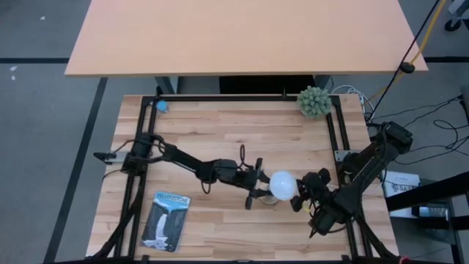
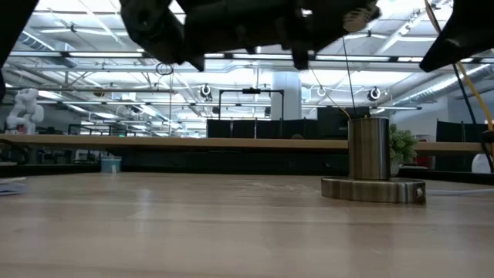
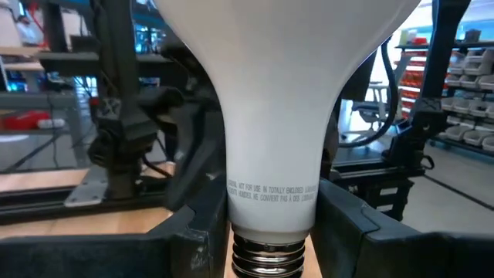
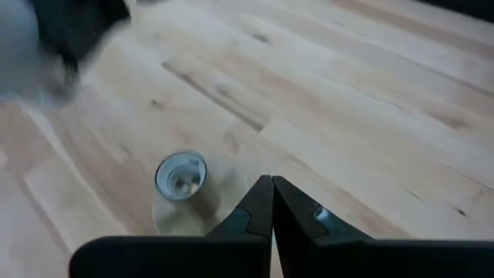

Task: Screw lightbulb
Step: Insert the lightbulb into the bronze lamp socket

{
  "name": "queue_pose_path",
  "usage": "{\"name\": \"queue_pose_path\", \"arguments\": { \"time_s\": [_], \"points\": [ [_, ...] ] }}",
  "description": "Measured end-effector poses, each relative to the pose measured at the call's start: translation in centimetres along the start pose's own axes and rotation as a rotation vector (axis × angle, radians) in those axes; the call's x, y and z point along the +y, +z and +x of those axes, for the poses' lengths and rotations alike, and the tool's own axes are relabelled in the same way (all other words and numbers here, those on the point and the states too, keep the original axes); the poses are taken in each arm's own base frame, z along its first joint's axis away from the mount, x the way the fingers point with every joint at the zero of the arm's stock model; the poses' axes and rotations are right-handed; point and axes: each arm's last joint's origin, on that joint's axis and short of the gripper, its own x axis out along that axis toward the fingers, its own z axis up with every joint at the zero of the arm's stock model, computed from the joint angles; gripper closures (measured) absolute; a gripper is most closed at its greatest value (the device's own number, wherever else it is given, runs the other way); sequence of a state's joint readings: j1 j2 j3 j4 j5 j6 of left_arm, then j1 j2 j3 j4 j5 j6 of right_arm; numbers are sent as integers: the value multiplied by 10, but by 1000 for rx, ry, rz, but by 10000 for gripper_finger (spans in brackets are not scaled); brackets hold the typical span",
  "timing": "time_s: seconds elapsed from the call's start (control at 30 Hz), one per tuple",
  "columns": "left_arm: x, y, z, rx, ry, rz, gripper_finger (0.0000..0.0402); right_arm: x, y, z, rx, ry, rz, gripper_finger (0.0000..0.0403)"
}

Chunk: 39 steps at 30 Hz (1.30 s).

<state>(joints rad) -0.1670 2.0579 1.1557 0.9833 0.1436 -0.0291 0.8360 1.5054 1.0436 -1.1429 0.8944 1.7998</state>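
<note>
The white lightbulb (image 1: 283, 185) stands upright in my left gripper (image 1: 265, 188), globe up and metal screw thread (image 3: 266, 259) down, above the table's near-right part. In the left wrist view the bulb (image 3: 278, 100) fills the middle of the picture. The metal socket (image 2: 368, 147) stands on its round flat base (image 2: 373, 190) on the table, its top open; it also shows in the right wrist view (image 4: 181, 174). My right gripper (image 1: 303, 196) hovers just right of the bulb, above the socket base, shut and empty (image 4: 271, 197). My left gripper pinches the bulb's pale neck (image 3: 272, 205), just above the screw thread, between its two fingers (image 3: 193, 232). The fingers come level from the table's left side. The bulb is upright and lifted clear of the table and of the socket.
A green spiky ball plant (image 1: 314, 101) sits at the far right corner. A printed packaging card (image 1: 165, 220) lies at the near left. A small blue thing (image 1: 161, 105) lies at the far left. Bare wood lies across the middle of the table (image 1: 242, 139).
</note>
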Motion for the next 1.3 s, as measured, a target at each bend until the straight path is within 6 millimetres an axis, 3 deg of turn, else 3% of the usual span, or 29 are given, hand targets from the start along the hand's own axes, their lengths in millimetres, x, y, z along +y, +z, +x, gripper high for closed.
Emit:
{"name": "queue_pose_path", "arguments": {
  "time_s": [0.17, 0.4, 0.57, 0.73, 0.83, 1.03, 1.3],
  "points": [
    [5, -15, 15, 18, 4, -43, 265, -3, -4, 2, -10, -1, 11, 403],
    [12, -24, 15, 48, 20, -79, 265, -10, -19, -6, 137, -25, 2, 403],
    [14, -24, 14, 51, 5, -85, 265, -13, -52, -24, 91, 44, 77, 403],
    [15, -24, 14, 53, -16, -85, 265, -18, -84, -24, 62, -11, 36, 403],
    [17, -24, 13, 53, -13, -85, 265, -18, -80, -19, -62, 12, -11, 403],
    [25, -24, 12, 51, 5, -132, 265, -16, -53, -12, -327, 89, -114, 403],
    [30, -18, 11, 0, 6, -146, 265, -10, -48, -14, -363, 162, -84, 401]
  ]
}}
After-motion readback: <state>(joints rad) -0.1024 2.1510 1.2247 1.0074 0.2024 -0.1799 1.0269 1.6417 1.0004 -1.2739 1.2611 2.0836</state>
